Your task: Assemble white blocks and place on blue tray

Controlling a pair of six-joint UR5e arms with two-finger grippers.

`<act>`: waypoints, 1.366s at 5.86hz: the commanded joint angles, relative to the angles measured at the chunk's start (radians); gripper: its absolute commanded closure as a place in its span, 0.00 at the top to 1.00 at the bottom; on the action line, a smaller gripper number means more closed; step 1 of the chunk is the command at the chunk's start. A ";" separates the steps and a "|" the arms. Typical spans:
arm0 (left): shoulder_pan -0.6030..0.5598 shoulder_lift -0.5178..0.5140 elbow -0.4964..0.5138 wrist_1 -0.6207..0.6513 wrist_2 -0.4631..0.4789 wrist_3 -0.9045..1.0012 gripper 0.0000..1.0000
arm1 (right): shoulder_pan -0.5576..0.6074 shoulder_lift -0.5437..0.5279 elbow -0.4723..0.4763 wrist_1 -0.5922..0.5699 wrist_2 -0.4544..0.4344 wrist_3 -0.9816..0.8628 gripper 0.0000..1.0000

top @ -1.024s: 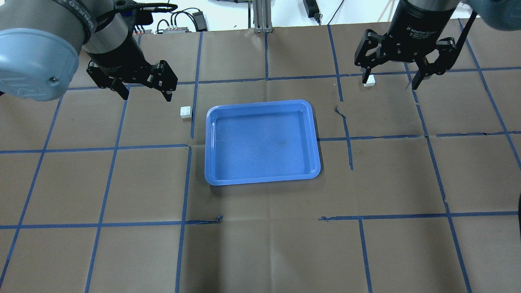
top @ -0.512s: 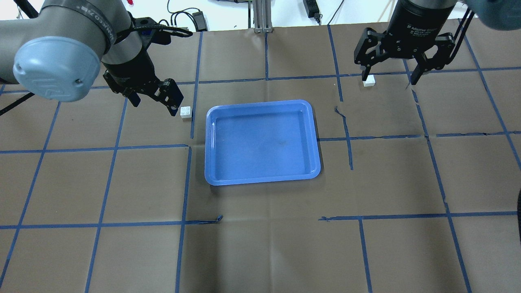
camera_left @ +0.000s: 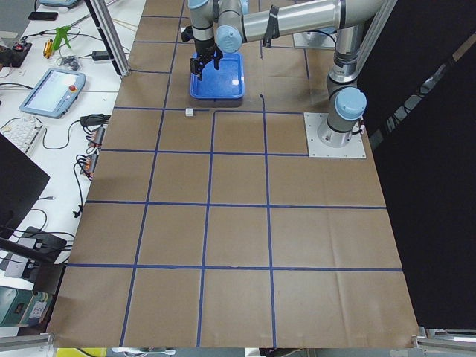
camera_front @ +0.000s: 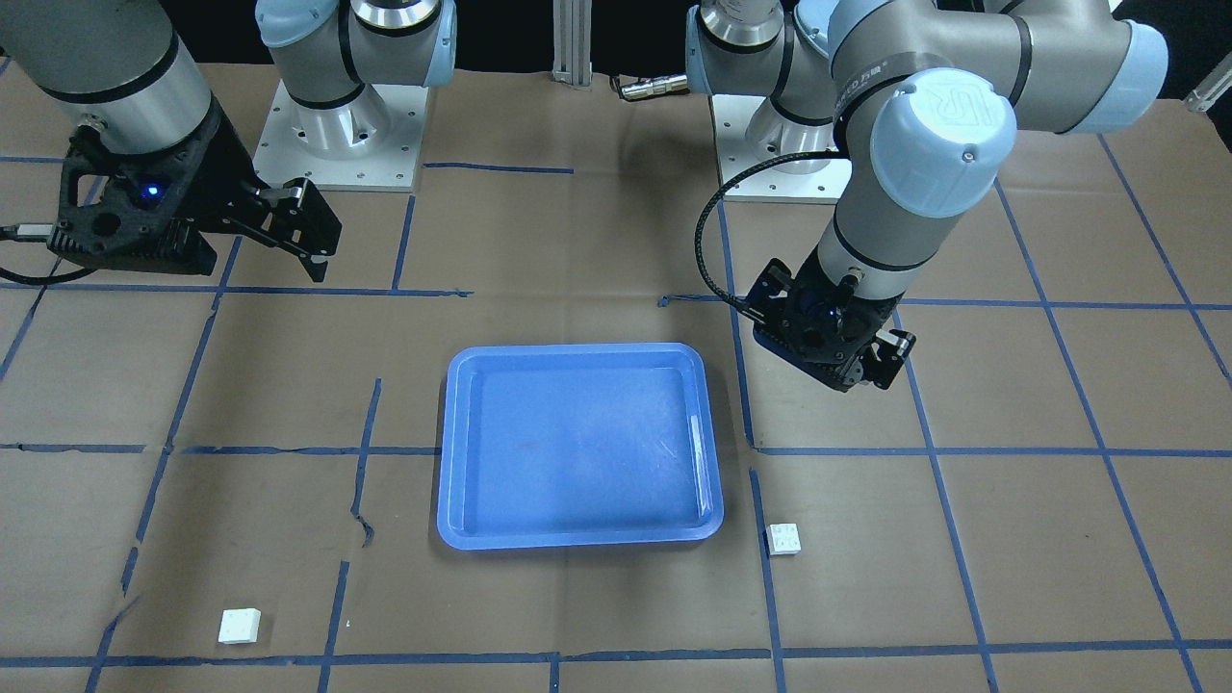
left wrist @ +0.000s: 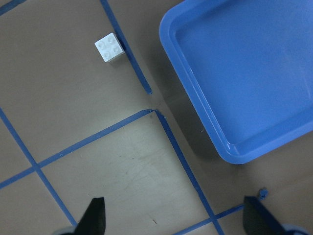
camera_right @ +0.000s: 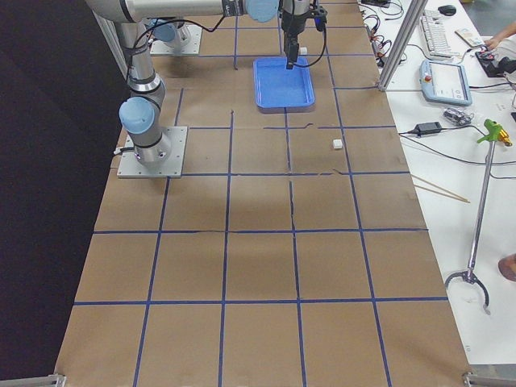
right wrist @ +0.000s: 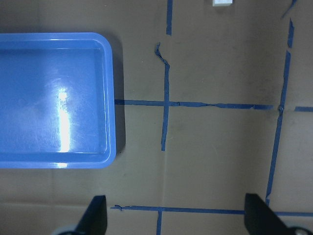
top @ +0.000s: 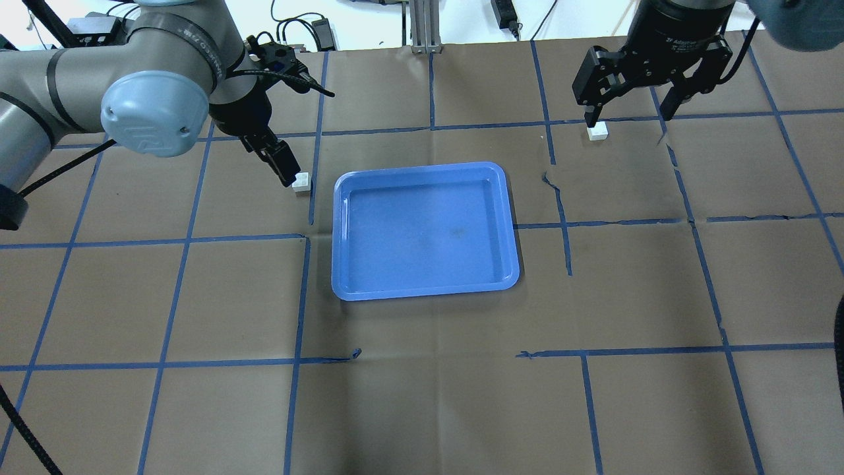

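Note:
One white block lies studs up just left of the blue tray; it also shows in the left wrist view and the front view. The other white block lies far right of the tray, also in the front view and at the right wrist view's top edge. My left gripper hangs open and empty above the table near the first block, jaws wide in its wrist view. My right gripper is open and empty, well to the robot's side of the second block.
Brown paper with a blue tape grid covers the table. The tray's rim shows in both wrist views. Cables and power supplies lie beyond the far edge. The arm bases stand on the robot's side.
My left arm has swung right and turned, so its gripper now hangs beside the left block. My right gripper has moved a little toward the far edge. Both stay open; the blocks have not moved.

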 commanded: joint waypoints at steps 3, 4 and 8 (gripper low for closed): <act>0.005 -0.215 0.140 0.133 -0.007 0.413 0.99 | -0.033 0.050 0.005 -0.086 -0.013 -0.724 1.00; 0.006 -0.260 0.134 0.264 -0.016 0.560 0.99 | -0.080 0.078 -0.001 -0.087 -0.001 -0.898 1.00; 0.031 -0.375 0.206 0.175 0.005 0.862 0.99 | -0.229 0.321 -0.276 -0.089 0.042 -1.462 1.00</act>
